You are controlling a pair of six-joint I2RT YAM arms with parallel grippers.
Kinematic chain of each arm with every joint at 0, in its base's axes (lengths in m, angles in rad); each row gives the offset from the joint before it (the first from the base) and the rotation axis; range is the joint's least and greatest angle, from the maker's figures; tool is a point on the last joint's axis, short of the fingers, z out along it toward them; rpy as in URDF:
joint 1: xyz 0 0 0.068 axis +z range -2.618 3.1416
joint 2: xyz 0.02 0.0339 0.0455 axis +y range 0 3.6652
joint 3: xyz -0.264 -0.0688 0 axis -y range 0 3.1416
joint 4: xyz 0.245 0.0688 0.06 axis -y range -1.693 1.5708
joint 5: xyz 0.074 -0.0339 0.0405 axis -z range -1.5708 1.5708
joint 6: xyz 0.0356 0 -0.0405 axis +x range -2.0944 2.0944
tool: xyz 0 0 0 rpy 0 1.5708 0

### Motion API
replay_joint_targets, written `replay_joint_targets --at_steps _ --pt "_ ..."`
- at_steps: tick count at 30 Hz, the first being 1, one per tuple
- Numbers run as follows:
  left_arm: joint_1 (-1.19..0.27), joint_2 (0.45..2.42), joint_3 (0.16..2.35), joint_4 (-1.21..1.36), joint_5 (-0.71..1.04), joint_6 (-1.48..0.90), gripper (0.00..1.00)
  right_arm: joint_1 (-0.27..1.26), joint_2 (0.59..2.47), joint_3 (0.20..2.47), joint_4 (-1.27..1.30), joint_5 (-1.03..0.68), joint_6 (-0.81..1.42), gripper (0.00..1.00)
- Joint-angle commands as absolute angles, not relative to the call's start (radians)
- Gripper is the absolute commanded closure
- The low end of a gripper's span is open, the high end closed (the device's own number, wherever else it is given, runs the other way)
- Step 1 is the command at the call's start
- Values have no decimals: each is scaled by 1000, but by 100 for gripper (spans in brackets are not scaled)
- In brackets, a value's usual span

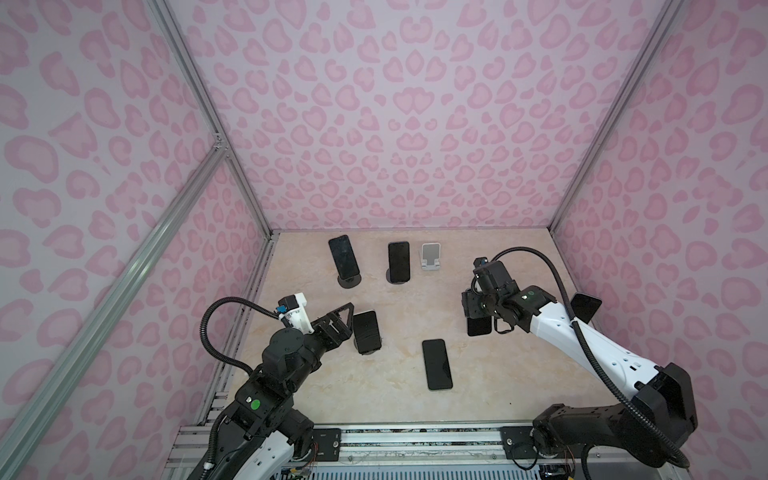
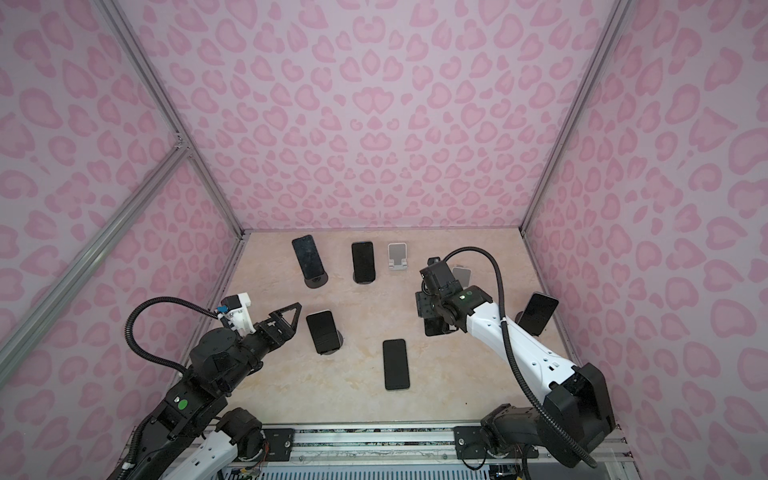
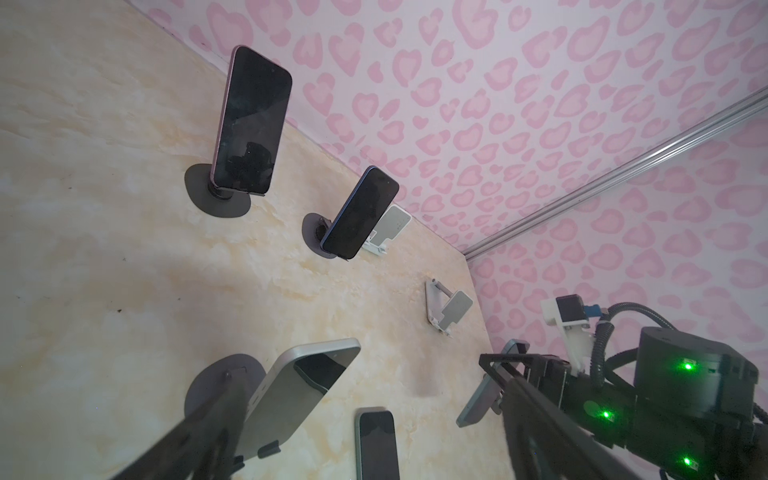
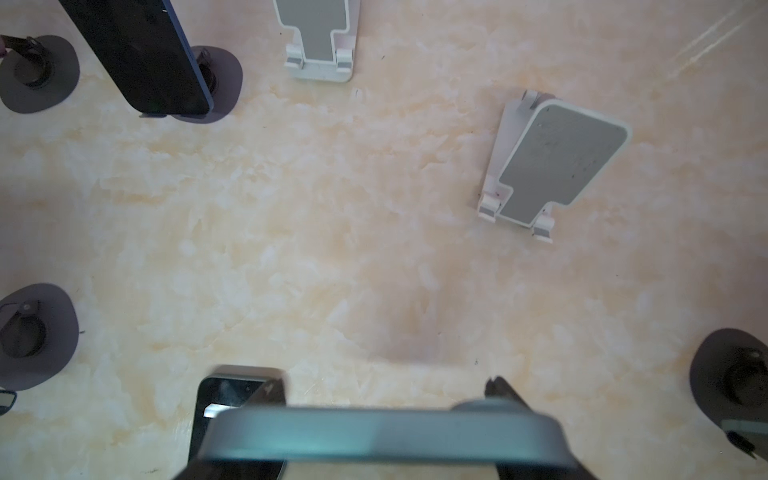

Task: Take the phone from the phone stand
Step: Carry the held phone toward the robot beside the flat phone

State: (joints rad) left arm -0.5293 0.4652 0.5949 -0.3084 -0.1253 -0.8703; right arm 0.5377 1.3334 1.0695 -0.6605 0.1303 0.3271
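No readable text, brand, number or sign on any phone (image 1: 436, 364), stand (image 1: 430, 256) or arm (image 1: 557, 328)

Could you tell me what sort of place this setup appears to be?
Likely an enclosed robot test cell, not a home: pink printed walls on aluminium framing, a left arm and right arm on a front rail, several phones propped on stands.

robot lab cell, pink heart-print panels (image 1: 415, 104) on aluminium framing (image 1: 220, 143) around the tabletop (image 1: 415, 307) (very studio), arm-mounting rail (image 1: 415, 440) at its near edge
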Motion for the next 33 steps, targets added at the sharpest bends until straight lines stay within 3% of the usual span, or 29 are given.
replay_joint_targets --at_steps 1,11,33 --pt "-528 480 592 -324 -132 -868 2 554 1338 1059 -727 85 357 32" --pt "-529 509 595 -336 -108 -870 1 630 1416 972 -675 -48 428 33" --pt "-529 515 586 -336 -103 -868 2 660 1519 792 -528 9 613 31"
